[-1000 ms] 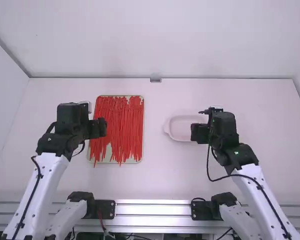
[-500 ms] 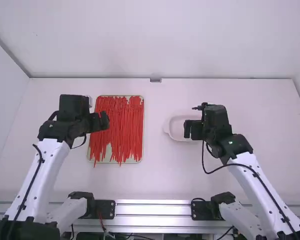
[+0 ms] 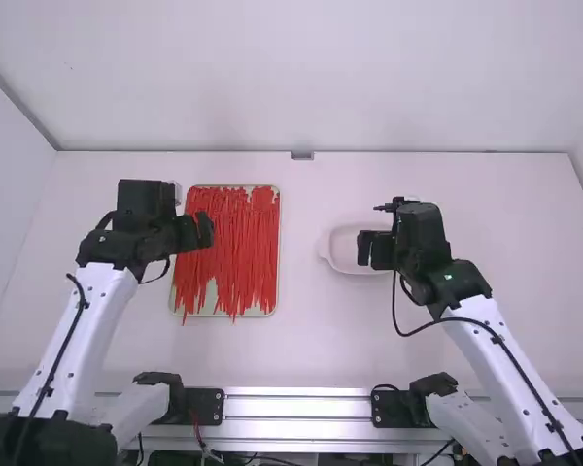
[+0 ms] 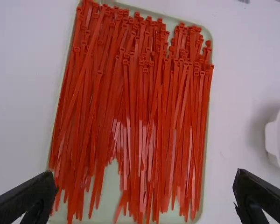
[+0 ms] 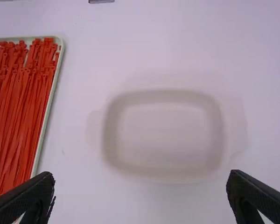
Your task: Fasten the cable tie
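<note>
A heap of several red cable ties (image 3: 231, 249) (image 4: 135, 126) lies on a pale tray (image 3: 273, 309) (image 4: 206, 35) left of the table's middle. My left gripper (image 3: 189, 236) (image 4: 144, 198) hovers above the tray's left side, open, nothing between its fingers (image 4: 25, 198). A white oval dish (image 3: 342, 250) (image 5: 164, 133) sits right of the middle with nothing in it. My right gripper (image 3: 367, 250) (image 5: 140, 198) hangs over the dish, open and holding nothing. The tray's edge and some ties (image 5: 18, 107) also appear in the right wrist view.
White walls close the table at the left, the back and the far right. A small grey fitting (image 3: 302, 153) sits at the back edge. Bare white table (image 3: 301, 320) lies between tray and dish and in front of both.
The left gripper shifted slightly toward the back over the tray. The right gripper moved left and back, now over the dish. Both stay open.
</note>
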Robot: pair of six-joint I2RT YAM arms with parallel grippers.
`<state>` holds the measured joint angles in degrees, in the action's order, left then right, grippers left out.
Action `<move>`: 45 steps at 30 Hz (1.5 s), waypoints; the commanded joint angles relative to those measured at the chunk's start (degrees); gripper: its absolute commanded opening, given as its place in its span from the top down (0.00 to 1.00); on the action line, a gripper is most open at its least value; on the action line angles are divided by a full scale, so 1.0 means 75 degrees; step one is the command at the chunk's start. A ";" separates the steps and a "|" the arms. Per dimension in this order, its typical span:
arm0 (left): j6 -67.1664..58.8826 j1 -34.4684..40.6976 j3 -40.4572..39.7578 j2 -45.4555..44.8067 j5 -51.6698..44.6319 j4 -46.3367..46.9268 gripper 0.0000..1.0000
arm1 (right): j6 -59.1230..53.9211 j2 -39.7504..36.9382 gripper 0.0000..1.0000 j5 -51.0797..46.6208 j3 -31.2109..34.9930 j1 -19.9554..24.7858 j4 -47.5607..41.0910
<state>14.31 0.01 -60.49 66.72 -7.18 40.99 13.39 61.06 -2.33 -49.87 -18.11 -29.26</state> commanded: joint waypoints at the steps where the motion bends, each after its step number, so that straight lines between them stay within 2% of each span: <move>1: -0.0382 0.0044 -0.0329 0.0347 -0.0431 0.0006 0.01 | 0.0006 0.0047 0.02 -0.0073 -0.0248 0.0003 0.0041; 14: -0.0635 0.0058 -0.2643 0.3532 -0.0574 0.0300 0.01 | -0.0052 0.0058 0.02 -0.0076 -0.0248 0.0020 0.0017; 22: -0.0632 0.0169 -0.3319 0.5289 -0.0784 -0.0641 0.01 | -0.0052 0.0058 0.02 -0.0096 -0.0242 0.0020 0.0012; 35: -0.0562 0.0848 -0.3841 0.6289 -0.0627 -0.2311 0.01 | -0.0050 0.0058 0.02 -0.0093 -0.0242 0.0020 -0.0163; 38: -0.0251 0.0915 -0.3841 0.6376 -0.0198 -0.2495 0.01 | -0.0050 0.0058 0.02 -0.0096 -0.0242 0.0020 -0.0166; 45: -0.0265 0.0886 -0.3841 0.6531 -0.0093 -0.2570 0.00 | -0.0050 0.0058 0.02 -0.0070 -0.0242 0.0017 -0.0195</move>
<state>12.21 6.85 -87.88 114.32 -8.75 21.80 13.17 61.06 -2.55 -49.87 -18.09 -30.65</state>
